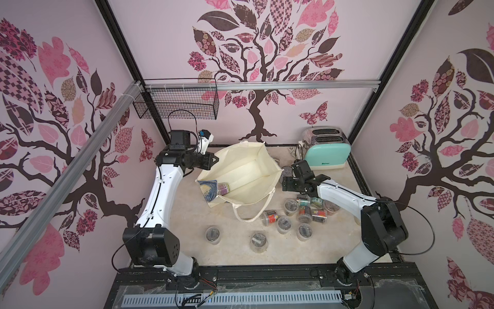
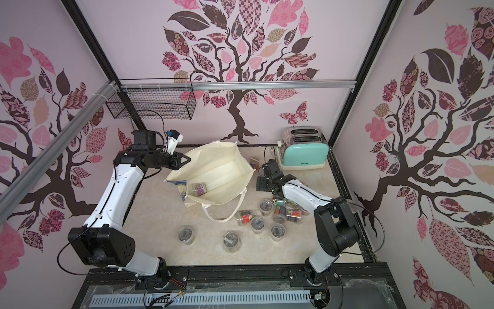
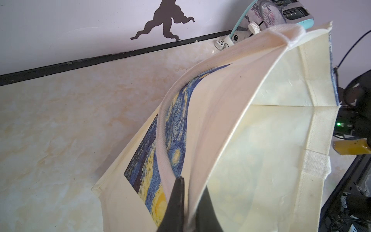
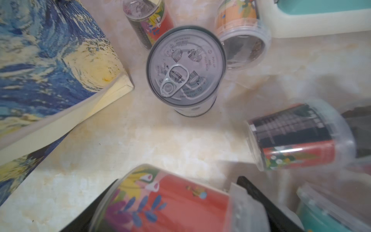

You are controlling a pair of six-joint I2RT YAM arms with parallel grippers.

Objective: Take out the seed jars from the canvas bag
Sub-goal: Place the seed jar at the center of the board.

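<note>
The canvas bag (image 1: 246, 171) (image 2: 216, 171) stands open in the middle of the table, with its blue-and-yellow print on the outside (image 3: 176, 120). My left gripper (image 1: 213, 160) (image 3: 192, 184) is shut on the bag's rim, beside a cream strap, at the bag's far left corner. One seed jar (image 1: 224, 188) (image 2: 200, 189) lies inside the bag near its left wall. My right gripper (image 1: 290, 183) (image 4: 174, 192) is just right of the bag, low over the table. It is shut on a red seed jar (image 4: 180, 202) that lies sideways between the jaws. Several seed jars (image 1: 302, 211) (image 2: 278, 211) lie on the table.
An upright jar with a pull-tab lid (image 4: 186, 66) and a jar lying on its side (image 4: 297, 136) are close to my right gripper. A mint toaster (image 1: 327, 155) stands at the back right. A black wire basket (image 1: 176, 104) hangs on the back left wall. The bag's loose handle (image 1: 254, 211) trails toward the jars.
</note>
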